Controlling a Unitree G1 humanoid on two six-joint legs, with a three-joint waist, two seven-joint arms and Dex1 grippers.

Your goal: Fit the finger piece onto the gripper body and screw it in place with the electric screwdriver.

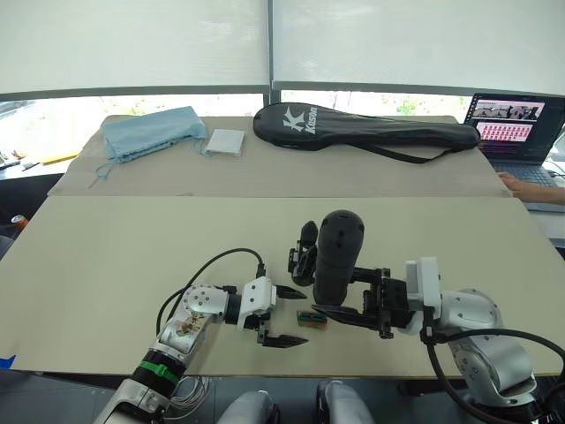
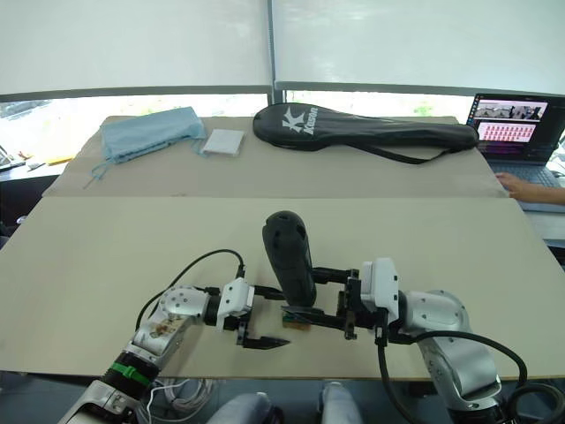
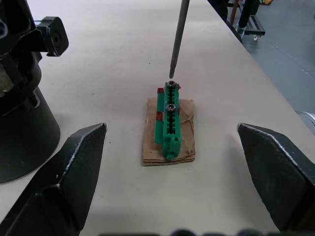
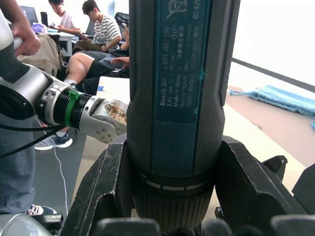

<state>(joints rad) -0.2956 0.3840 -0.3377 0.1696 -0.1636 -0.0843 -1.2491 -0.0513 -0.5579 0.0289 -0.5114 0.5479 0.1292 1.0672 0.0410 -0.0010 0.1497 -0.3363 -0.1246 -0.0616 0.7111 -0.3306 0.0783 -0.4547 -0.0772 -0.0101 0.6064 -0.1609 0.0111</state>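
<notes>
The left gripper [image 1: 291, 315] hangs low with fingers spread wide; the right gripper [image 1: 340, 314] is clamped around the electric screwdriver [image 1: 338, 254].

Office-lab: laptop [image 1: 515, 128], seated people [image 4: 101, 29]

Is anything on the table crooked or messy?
Nothing is spilled or broken. One small thing: the green screw holder sits on a scrap of brown cardboard with rough edges. The electric screwdriver, held by the right gripper, leans a bit, its bit over a screw.
</notes>
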